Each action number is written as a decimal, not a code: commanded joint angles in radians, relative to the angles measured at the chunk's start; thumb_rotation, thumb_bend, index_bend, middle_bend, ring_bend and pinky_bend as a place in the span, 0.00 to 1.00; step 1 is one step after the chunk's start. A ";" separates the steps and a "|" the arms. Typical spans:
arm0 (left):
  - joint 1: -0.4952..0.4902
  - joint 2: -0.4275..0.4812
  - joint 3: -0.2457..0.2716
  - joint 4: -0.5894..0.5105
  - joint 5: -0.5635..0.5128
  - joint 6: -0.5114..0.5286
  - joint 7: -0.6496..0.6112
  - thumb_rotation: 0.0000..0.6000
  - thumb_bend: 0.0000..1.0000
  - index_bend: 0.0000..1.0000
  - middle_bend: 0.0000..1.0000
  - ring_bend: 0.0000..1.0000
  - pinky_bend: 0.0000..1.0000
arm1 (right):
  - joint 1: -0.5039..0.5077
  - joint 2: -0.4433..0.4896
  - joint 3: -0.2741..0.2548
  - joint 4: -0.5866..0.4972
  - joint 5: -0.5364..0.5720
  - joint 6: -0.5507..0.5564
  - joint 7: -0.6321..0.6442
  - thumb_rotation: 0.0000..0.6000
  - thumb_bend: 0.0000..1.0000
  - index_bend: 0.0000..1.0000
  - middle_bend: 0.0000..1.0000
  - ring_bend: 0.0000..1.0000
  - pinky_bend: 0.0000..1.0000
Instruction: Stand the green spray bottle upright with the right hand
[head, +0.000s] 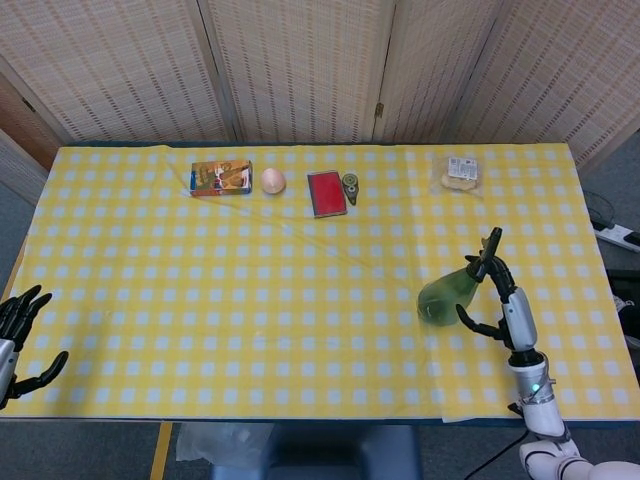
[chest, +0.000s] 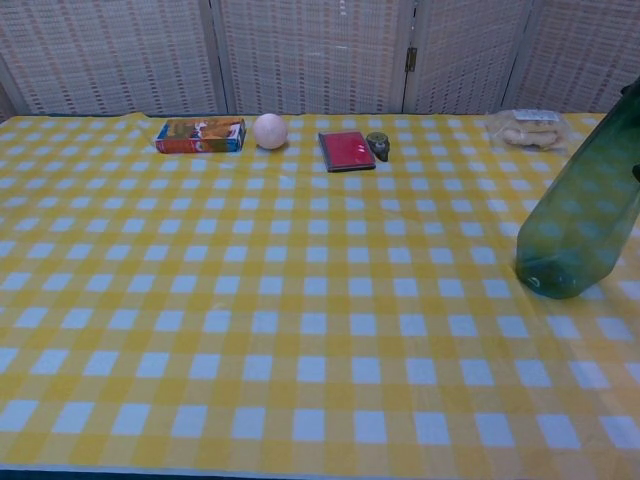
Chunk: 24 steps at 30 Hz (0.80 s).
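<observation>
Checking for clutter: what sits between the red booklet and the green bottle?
A small object: in the head view a small dark grey-green thing lies between the red booklet and the green bottle.

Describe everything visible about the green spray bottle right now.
The spray bottle is translucent dark green plastic with a wide rounded base narrowing toward a black sprayer top, which shows only in the head view. Its base sits on the yellow checked tablecloth near the right front of the table, and it leans rightward rather than standing straight. The right hand wraps its upper part, fingers around the neck. Nothing else touches it.

one bottle (head: 447, 295), one box (head: 221, 177), one ball (head: 273, 180)
</observation>
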 joint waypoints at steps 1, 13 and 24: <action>0.000 0.000 0.000 0.000 0.000 0.001 -0.001 0.21 0.34 0.04 0.00 0.00 0.00 | -0.011 0.009 0.004 -0.010 0.002 0.008 0.004 1.00 0.36 0.00 0.20 0.25 0.07; 0.001 -0.003 -0.001 0.000 0.007 0.008 0.012 0.20 0.34 0.02 0.00 0.00 0.00 | -0.120 0.061 -0.025 -0.005 -0.021 0.109 0.022 1.00 0.36 0.00 0.20 0.25 0.07; 0.005 -0.042 -0.008 0.024 0.034 0.049 0.102 0.21 0.34 0.02 0.00 0.01 0.00 | -0.259 0.547 -0.186 -0.650 0.046 -0.145 -0.983 1.00 0.36 0.00 0.01 0.01 0.00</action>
